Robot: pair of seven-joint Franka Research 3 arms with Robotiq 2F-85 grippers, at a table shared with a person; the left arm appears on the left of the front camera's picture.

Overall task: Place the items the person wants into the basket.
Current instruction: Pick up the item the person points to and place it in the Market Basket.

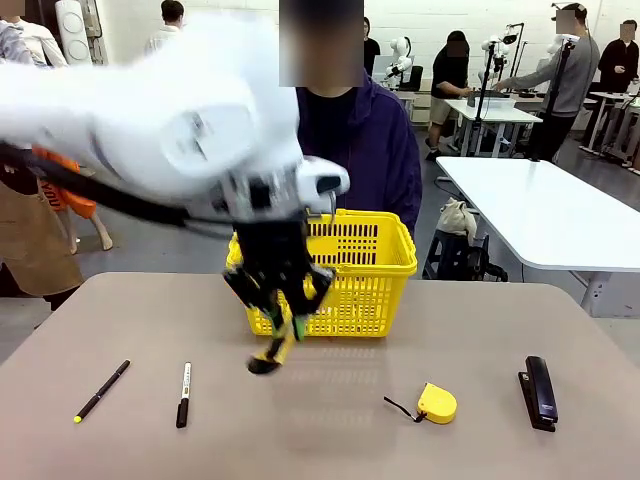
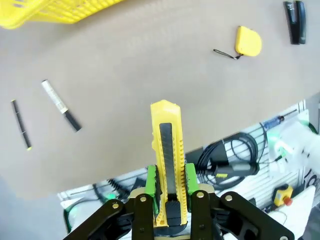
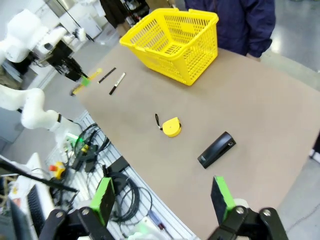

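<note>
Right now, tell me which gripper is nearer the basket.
Left. The left gripper, shut on the utility knife, hangs just in front of the basket. The right gripper, open, is back by the table's near edge, with the tape measure and stapler between it and the basket.

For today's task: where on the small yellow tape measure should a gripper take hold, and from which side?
Take the tape measure by its yellow case, from straight above: it lies flat on the table, edges exposed all round. Set the jaws clear of its black strap.

White left arm (image 1: 150,130), black left hand (image 2: 170,180), green pads (image 2: 151,182), black cable (image 1: 100,190)
</note>
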